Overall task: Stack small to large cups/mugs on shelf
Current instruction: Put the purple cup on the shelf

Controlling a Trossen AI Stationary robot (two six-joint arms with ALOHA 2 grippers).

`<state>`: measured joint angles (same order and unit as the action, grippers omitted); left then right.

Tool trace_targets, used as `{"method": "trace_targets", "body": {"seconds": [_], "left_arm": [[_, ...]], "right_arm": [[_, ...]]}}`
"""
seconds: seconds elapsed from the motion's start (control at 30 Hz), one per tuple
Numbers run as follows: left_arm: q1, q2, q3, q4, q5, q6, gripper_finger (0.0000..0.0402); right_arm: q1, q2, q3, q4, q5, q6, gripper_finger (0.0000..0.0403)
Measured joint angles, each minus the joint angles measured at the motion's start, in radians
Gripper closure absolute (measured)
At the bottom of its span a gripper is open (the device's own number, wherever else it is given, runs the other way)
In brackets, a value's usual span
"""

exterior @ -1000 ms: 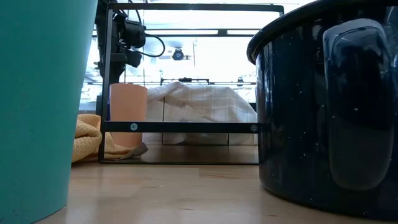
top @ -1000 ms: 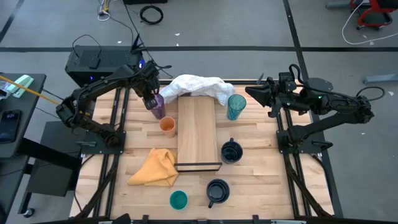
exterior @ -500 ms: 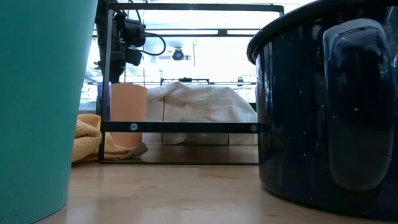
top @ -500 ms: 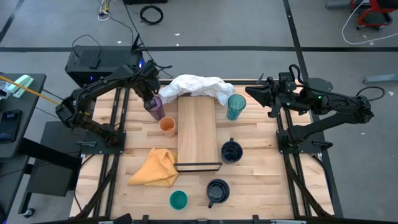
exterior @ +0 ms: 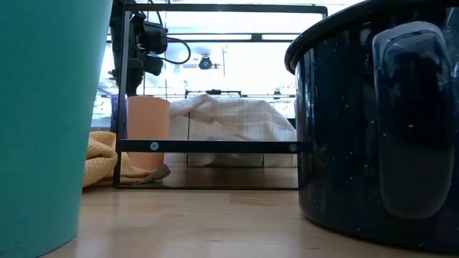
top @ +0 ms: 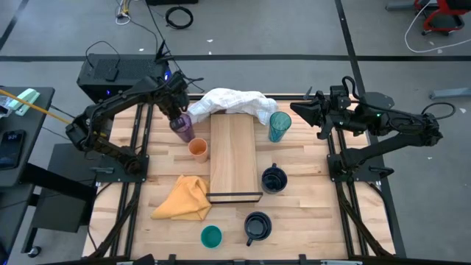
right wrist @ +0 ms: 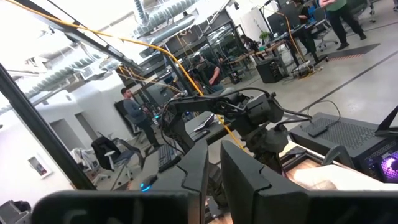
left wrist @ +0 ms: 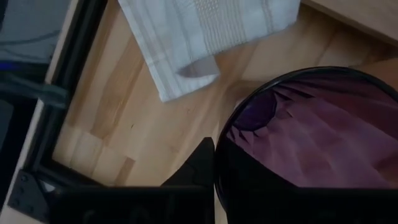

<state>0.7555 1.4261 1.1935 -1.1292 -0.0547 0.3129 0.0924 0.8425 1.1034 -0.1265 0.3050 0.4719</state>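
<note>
Since a second ago the left pincer (top: 179, 119) has closed on the translucent ribbed purple tumbler (top: 185, 128), which stands on the slatted wooden table (top: 294, 213) left of the long pale wooden shelf (top: 234, 158), near the white cloth (top: 228, 101). Right pincer (top: 307, 112) hovers, apparently slightly parted, holding nothing.

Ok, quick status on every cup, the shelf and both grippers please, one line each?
left gripper: shut on purple tumbler
purple tumbler: upright on table, gripped at rim
teal tumbler: upright, free
orange cup: upright beside shelf
shelf: bare, white cloth over far end
navy mugs: upright, unstacked
short teal cup: upright
right gripper: parked, empty
</note>
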Motion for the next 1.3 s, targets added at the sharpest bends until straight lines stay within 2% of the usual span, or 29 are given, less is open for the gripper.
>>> {"method": "trace_targets", "body": {"seconds": [0.2, 0.47, 0.9, 1.3], "left_arm": [[0.000, 0.005, 0.076, -0.089, -0.027, 0.004, 0.0389], [-0.003, 0.001, 0.273, -0.135, -0.026, 0.013, 0.0389], [-0.017, 0.001, 0.575, -0.310, -0.021, -0.046, 0.0390], [-0.118, -0.001, 0.618, -0.384, 0.012, -0.100, 0.0390]], "right_arm": [[0.000, 0.000, 0.000, -0.012, 0.000, -0.004, 0.0351], [0.000, 0.000, 0.000, -0.038, 0.000, -0.004, 0.0351], [0.000, 0.000, 0.000, -0.038, 0.000, -0.022, 0.0351], [0.000, 0.000, 0.000, -0.045, 0.000, -0.023, 0.0351]]}}
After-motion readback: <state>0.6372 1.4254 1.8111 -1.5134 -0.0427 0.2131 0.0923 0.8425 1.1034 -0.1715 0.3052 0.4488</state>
